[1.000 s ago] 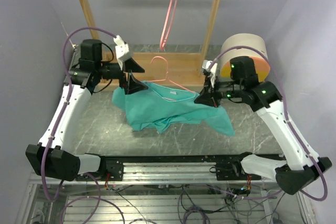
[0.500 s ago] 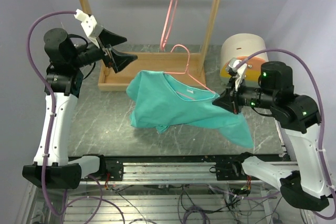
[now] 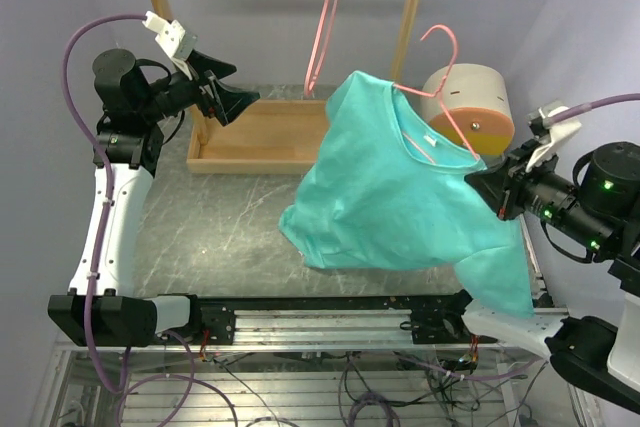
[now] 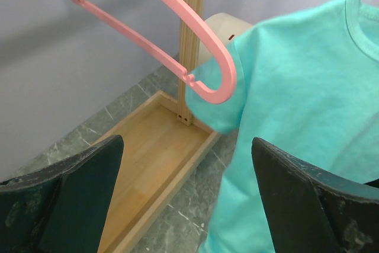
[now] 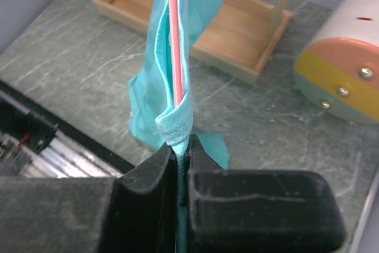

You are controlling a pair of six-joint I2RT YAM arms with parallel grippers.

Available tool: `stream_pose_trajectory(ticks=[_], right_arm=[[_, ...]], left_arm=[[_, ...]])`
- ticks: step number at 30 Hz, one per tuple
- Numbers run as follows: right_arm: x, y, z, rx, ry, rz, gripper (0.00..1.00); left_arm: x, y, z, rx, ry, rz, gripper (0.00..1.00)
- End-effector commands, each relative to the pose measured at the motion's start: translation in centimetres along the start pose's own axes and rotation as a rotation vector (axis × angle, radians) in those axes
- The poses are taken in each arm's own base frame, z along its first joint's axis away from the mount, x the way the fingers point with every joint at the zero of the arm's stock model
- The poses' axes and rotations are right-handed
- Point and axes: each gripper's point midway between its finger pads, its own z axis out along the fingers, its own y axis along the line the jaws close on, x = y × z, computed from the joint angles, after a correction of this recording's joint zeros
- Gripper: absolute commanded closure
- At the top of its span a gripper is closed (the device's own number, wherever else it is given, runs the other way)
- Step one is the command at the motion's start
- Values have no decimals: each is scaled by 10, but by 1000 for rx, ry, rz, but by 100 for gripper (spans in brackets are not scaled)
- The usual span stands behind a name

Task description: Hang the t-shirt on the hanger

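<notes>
This is a robotics lab cell rather than a home or shop. Plain lilac-grey panels wall in a grey marbled worktop on three sides, well beyond both pairs of jaws. Nearer than the jaws and lower, an aluminium rail carries the arms' black bases, with loose wires tangled under it on an open metal frame. A purple cable loops out behind the left jaws, and a bare wooden rack stands just past them.
</notes>
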Motion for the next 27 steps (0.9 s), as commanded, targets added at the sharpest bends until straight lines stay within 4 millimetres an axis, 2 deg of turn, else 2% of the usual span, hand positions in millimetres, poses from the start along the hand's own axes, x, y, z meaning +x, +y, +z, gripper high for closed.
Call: stream_pose_trajectory(ticks=[1,5,10,14,27], right_arm=[[-15,-37,10,247,-28,54,100],[-44,-42,34,294,-75,-10,100],[-70,-40,82,317,-76,-81,100],[-92,-43,99,348,-124,-98,100],[-101,-73,159,427,-172,-19,100]], left_arm=[[-1,7,-2,-25,-9,26,0],[3,9,-1,-27,1,23,0],[9,10,-1,-28,3,15,0],[14,9,-2,-25,9,12,0],[27,7,-3,-11,26,-12,0]])
